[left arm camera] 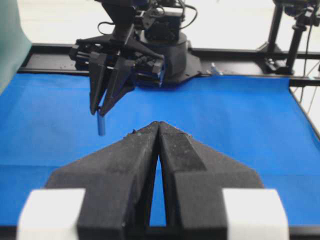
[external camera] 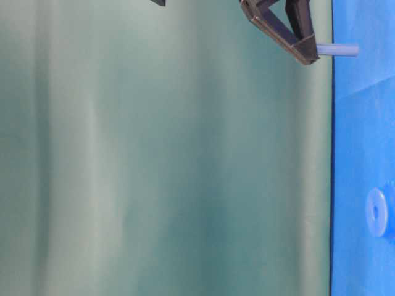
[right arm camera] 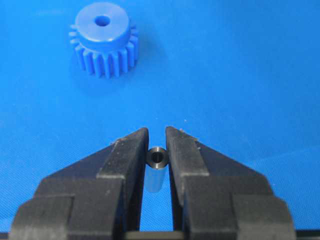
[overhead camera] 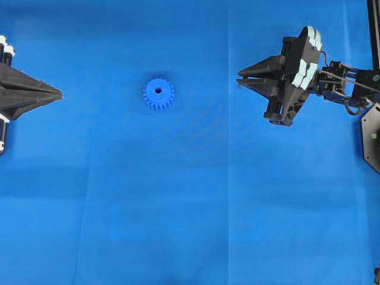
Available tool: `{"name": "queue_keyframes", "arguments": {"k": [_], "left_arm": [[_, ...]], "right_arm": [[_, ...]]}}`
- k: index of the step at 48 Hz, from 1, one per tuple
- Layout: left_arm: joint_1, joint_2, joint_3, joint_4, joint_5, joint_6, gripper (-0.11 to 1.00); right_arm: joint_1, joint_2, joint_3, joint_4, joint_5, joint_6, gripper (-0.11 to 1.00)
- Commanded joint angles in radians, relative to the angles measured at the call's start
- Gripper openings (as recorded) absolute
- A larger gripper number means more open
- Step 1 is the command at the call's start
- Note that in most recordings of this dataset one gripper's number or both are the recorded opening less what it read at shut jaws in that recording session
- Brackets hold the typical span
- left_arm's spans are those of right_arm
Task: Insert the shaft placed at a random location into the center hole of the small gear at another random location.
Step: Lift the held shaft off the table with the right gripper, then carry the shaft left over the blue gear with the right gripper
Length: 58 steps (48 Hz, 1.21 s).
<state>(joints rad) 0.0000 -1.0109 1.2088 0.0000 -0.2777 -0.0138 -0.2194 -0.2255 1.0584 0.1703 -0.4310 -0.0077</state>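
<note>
Shaft sits clenched in your right pincer, lifted clear of the surface, left pincer clenched empty; carry step, next you line it over the small gear center hole.

The small gear looks like smooth matt blue plastic. Below it in the right wrist view, the shaft is smooth blue plastic, between the right gripper fingers of rough, grainy black plastic. Blue cloth, faintly creased, covers the tabletop.
</note>
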Motion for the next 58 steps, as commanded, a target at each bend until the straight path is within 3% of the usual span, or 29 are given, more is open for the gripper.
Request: {"name": "queue_keyframes", "arguments": {"k": [1, 15, 42, 58], "left_arm": [[0.0, 0.003, -0.009, 0.002, -0.005, -0.002, 0.0], [-0.002, 0.005, -0.009, 0.002, -0.005, -0.003, 0.0], [-0.002, 0.003, -0.009, 0.002, -0.006, -0.003, 0.0], [0.0, 0.003, -0.009, 0.003, -0.008, -0.003, 0.0]], "right_arm": [[0.002, -0.008, -0.025, -0.002, -0.003, 0.0, 0.03], [0.026, 0.064, -0.14, -0.003, 0.006, -0.003, 0.03], [0.06, 0.319, -0.523, -0.028, 0.147, -0.029, 0.03], [0.064, 0.37, -0.598, -0.031, 0.163, -0.031, 0.03]]}}
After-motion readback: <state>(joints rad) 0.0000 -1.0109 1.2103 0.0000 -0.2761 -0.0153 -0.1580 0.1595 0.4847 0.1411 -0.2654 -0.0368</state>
